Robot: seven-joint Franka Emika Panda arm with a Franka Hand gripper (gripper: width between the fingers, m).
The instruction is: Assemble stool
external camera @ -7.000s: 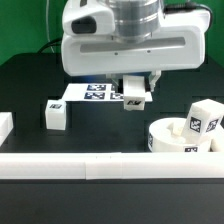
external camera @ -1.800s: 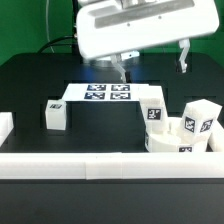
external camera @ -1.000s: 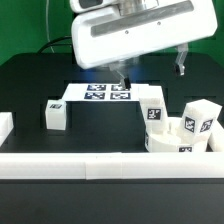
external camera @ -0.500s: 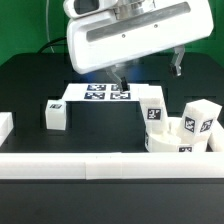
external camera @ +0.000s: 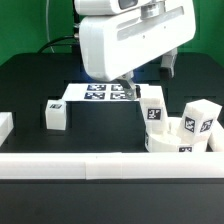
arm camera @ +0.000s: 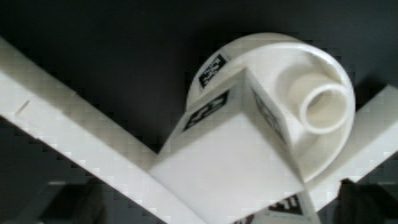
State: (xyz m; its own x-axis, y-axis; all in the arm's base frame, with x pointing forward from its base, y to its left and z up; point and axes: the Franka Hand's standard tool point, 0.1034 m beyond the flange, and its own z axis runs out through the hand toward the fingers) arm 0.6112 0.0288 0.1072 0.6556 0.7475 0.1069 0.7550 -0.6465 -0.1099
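White-cased, the gripper (external camera: 148, 78) hung above and behind the seat (external camera: 176, 140), one of its fingers (external camera: 126, 86) lower than the other, both spread wide with nothing between them. A first leg (external camera: 152, 106) stood tilted in the seat's ring, a second leg (external camera: 204, 118) close against the seat, a third leg (external camera: 56, 114) well apart from it. All bore black-and-white square tags, with no readable writing
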